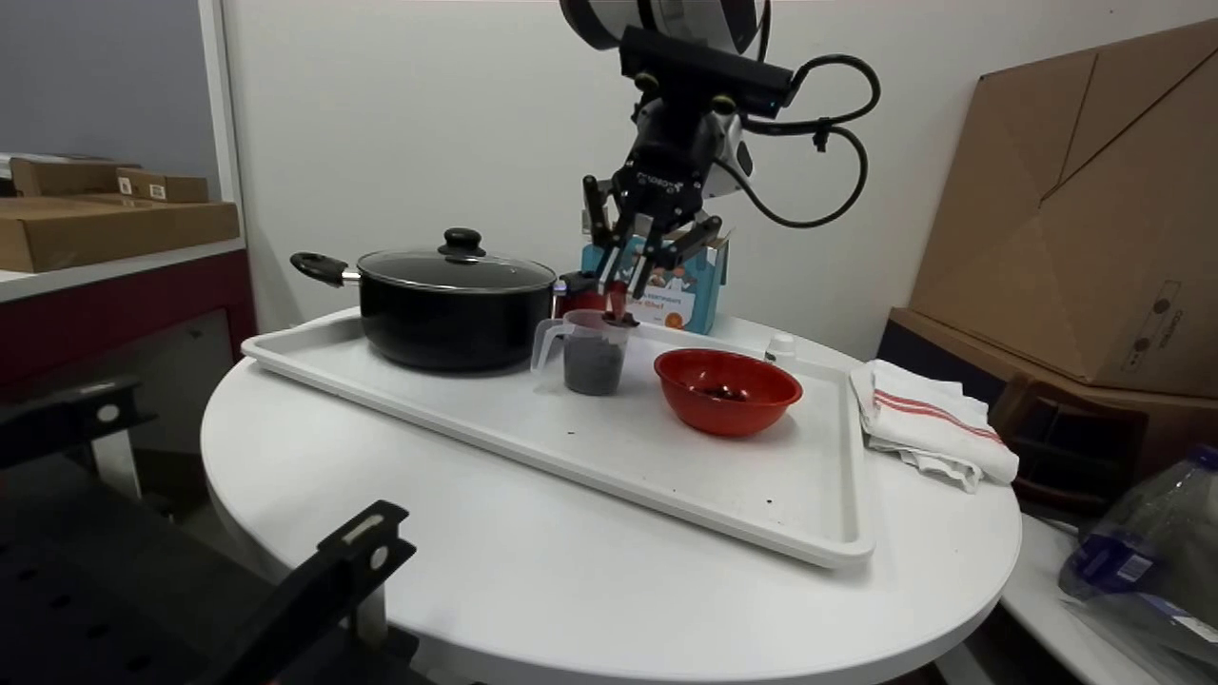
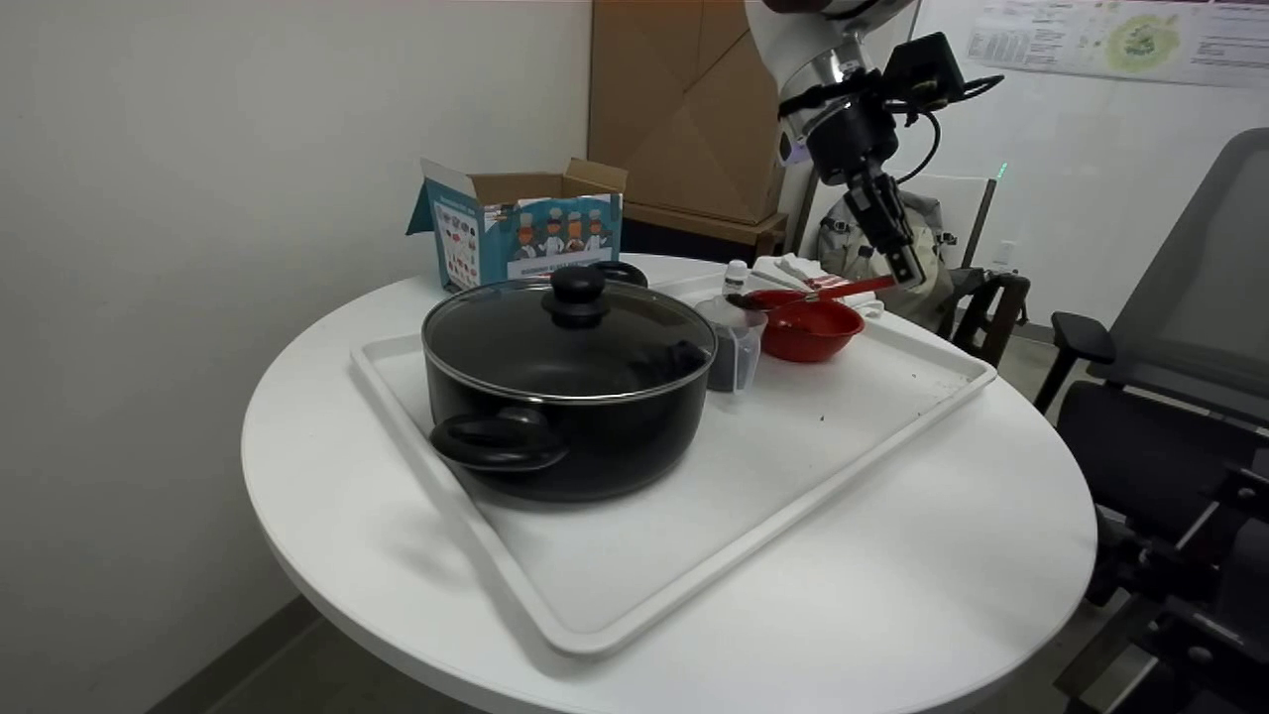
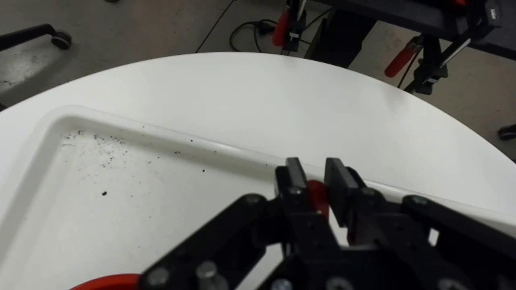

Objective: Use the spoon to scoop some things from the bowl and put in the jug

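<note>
My gripper [image 1: 622,283] is shut on the red handle of the spoon [image 2: 855,288], and in the wrist view the handle's end shows red between the pads. Dark bits lie on the spoon's head, which is at the top of the jug [image 1: 592,366], over its rim in both exterior views. Clear-walled with a handle, the jug looks dark grey in its lower part. Beside it on the tray stands the red bowl [image 1: 728,419], with some dark pieces inside. Only the edge of the bowl [image 3: 109,282] shows in the wrist view.
A black lidded pot [image 2: 575,426] stands close to the jug on the white tray [image 1: 666,457]. Behind are a blue box [image 2: 565,243] and a small white bottle [image 2: 735,278]. A folded towel [image 1: 928,419] lies beside the tray. Dark crumbs [image 3: 105,193] dot the tray.
</note>
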